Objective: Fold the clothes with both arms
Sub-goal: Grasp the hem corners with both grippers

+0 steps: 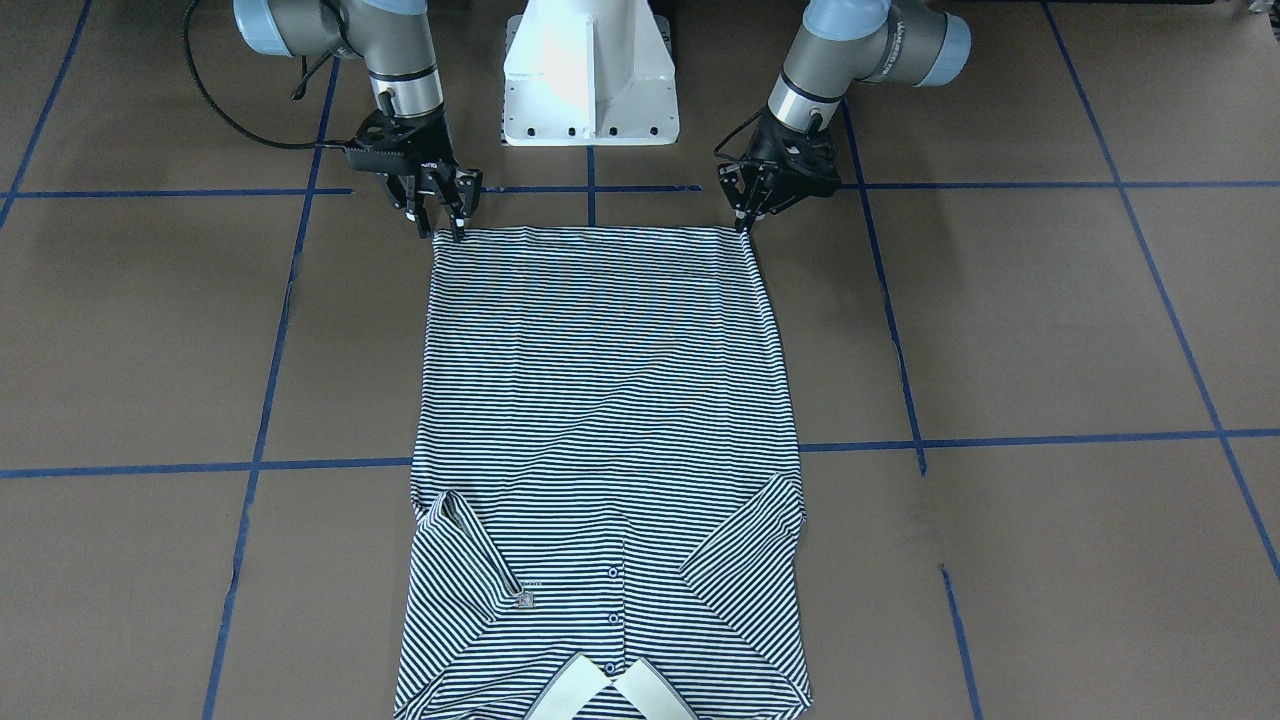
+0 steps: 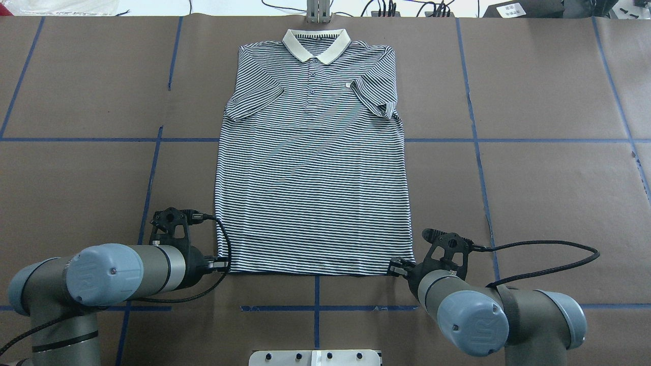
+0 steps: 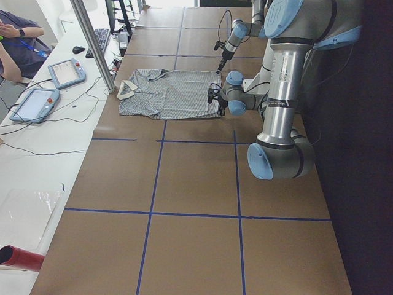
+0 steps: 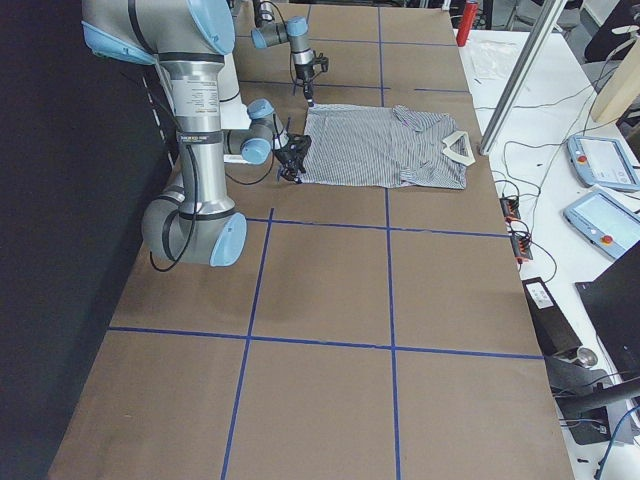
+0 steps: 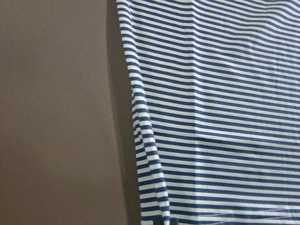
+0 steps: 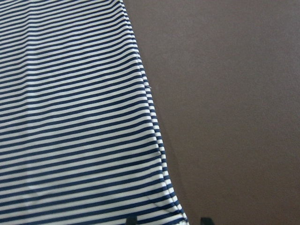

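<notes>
The striped polo shirt [image 2: 310, 168] lies flat and face up on the brown table, its cream collar [image 2: 316, 43] on the far side and both sleeves folded in over the chest. Both arms are low at the hem edge nearest the robot. My left gripper [image 1: 746, 222] sits on one hem corner with its fingers drawn together on the cloth. In the left wrist view two dark tips show, one on each side of the shirt [image 5: 220, 117] edge. My right gripper [image 1: 440, 228] is open at the other corner. In the right wrist view the side edge runs down between its fingertips [image 6: 131, 220].
The white pedestal base [image 1: 590, 80] stands just behind the hem. Blue tape lines [image 1: 600, 188] grid the brown table. On the white side bench are tablets [image 3: 66, 72], cables and a metal post [image 3: 95, 43], with a person [image 3: 15, 37] seated at its far end.
</notes>
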Controlling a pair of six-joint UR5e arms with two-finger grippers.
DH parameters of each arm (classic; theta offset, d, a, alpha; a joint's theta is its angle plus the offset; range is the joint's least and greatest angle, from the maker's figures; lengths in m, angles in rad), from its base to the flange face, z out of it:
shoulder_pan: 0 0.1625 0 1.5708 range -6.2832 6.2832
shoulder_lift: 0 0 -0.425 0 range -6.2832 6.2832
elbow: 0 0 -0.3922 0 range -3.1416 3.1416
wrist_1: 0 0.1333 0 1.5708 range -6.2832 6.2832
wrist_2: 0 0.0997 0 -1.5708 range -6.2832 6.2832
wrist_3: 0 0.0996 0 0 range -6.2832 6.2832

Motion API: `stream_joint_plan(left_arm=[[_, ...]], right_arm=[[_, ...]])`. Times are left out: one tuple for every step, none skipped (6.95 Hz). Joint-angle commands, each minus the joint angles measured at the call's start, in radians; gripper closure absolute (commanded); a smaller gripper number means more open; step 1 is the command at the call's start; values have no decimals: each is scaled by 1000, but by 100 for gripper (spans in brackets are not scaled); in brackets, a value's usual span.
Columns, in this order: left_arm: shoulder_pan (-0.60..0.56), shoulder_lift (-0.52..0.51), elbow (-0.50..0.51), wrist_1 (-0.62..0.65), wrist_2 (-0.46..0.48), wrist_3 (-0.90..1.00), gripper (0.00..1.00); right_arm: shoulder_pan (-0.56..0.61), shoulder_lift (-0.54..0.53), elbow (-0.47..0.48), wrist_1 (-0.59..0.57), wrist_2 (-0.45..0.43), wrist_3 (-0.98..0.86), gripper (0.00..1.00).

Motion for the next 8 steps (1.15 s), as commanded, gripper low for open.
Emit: stream_joint_plan(left_arm=[[0,0,0,-1,0,1,100],[0,0,0,-1,0,1,100],[0,0,0,-1,0,1,100],[0,0,0,-1,0,1,100],[0,0,0,-1,0,1,100],[0,0,0,-1,0,1,100],[0,0,0,-3,0,1,100],[0,2,0,-3,0,1,100]], right_arm=[[0,0,-1,0,-5,0,52],[0,0,-2,0,-6,0,53],[0,0,-2,-2,-8,0,53],[-2,2,-2,-2,-8,0,53],[-2,2,-4,-2,-9,1,60],[-2,0,-4,-2,-9,2,64],[-3,0,-5,-2,-12,0,63],[-3,0,-5,-2,-14,0,62]])
